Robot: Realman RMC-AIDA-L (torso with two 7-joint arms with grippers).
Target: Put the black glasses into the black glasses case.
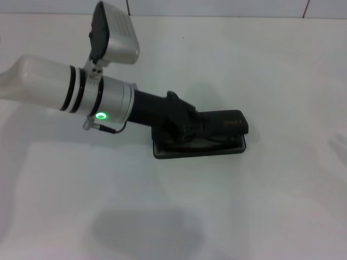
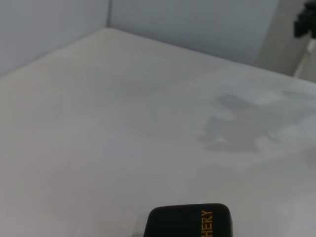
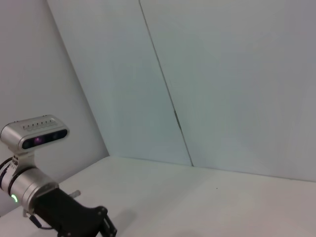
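Observation:
The black glasses case [image 1: 227, 123] lies open on the white table, right of centre in the head view. Its lid, with small orange lettering, stands up behind the base [image 1: 217, 149]. My left gripper [image 1: 187, 131] reaches over the left half of the case and covers it. The black glasses do not show apart from the dark gripper and case; I cannot tell whether they lie in the case or in the gripper. The left wrist view shows only the lid's top edge [image 2: 187, 221] with orange letters. My right gripper is out of the head view.
The white table [image 1: 260, 206] stretches around the case, with a pale wall behind it. A small dark shape [image 2: 306, 22] at the far edge of the left wrist view may be the right arm, parked. The right wrist view shows my left arm [image 3: 59, 212] from afar.

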